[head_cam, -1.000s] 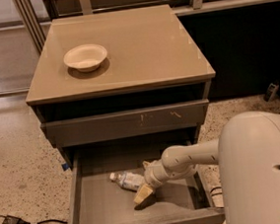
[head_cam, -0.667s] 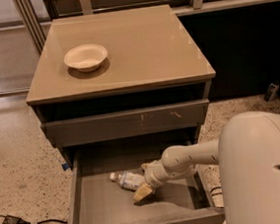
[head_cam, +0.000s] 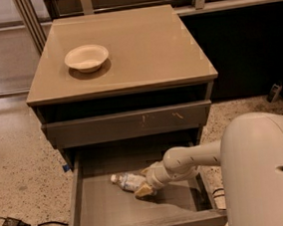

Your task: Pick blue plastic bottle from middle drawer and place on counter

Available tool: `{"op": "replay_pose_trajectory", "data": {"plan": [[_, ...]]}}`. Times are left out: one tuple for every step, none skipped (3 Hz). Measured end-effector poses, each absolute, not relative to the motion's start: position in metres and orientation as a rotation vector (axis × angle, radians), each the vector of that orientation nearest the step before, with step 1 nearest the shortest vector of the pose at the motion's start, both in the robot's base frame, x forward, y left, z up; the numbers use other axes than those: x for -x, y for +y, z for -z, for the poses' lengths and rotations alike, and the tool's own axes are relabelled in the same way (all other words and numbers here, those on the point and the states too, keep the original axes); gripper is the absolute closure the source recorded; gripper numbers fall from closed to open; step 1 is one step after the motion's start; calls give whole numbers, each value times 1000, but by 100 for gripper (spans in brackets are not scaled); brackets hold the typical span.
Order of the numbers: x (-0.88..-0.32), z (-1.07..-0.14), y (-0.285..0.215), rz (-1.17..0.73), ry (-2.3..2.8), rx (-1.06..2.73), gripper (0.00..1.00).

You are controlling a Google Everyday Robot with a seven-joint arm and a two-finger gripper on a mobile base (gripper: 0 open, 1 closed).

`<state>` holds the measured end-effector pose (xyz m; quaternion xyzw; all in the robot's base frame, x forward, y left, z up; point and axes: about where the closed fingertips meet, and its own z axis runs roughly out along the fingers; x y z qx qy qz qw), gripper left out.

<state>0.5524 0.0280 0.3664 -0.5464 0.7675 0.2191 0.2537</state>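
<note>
The blue plastic bottle point(head_cam: 124, 180) lies on its side on the bare floor of the open middle drawer point(head_cam: 98, 209), its white cap pointing left. My gripper point(head_cam: 145, 182) reaches into the drawer from the right and is at the bottle's right end, low over the drawer floor. The bottle's right end is hidden behind the gripper. The counter point(head_cam: 140, 50) is the tan glossy top of the cabinet above.
A white paper bowl point(head_cam: 86, 57) stands on the counter's left part. A shut drawer front with pale scratches point(head_cam: 127, 124) is above the open drawer. My white arm body point(head_cam: 267, 173) fills the lower right. A black cable point(head_cam: 22, 224) lies on the speckled floor at left.
The gripper is closing at the bottle's right end. The bottle still lies in the same place.
</note>
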Motion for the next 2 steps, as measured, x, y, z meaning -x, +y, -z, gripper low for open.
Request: {"op": "replay_pose_trajectory", "data": {"plan": [[-552,-366,28,-596,2086,1485,95],[-554,-366,32,-625,2084,1501,100]]}}
